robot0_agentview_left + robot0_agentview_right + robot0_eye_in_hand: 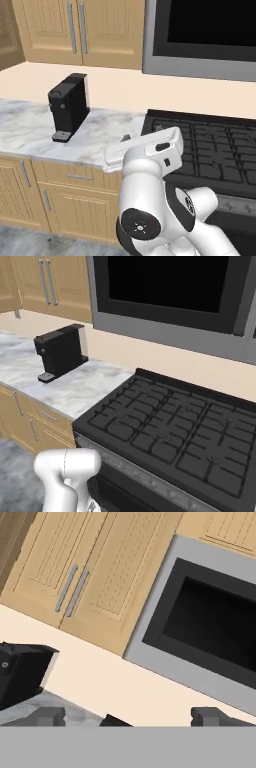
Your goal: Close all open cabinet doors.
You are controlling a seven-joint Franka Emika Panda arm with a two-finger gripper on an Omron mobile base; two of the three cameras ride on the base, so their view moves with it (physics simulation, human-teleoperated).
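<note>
Two small dark finger tips (50,716) rise well apart at the bottom of the hand view, so the two-finger gripper (131,717) stands spread with nothing between its jaws, aimed up at the pair of tall light-tan wooden cabinet doors (85,577) with long grey bar handles, which hang on the wall above the left part of the marble counter (30,130) and its black coffee machine (67,107), left of the grey-framed microwave (210,627). Both doors of this pair look flush and shut, while a darker brown panel (10,37) at the far left edge of the left base view may be a door standing open, though I cannot tell for sure. To do this step well, I judge the arm should reach toward that left edge, lay a finger flat on the outer face of the open door near its free edge, and push steadily toward the frame, keeping clear of the coffee machine below.
</note>
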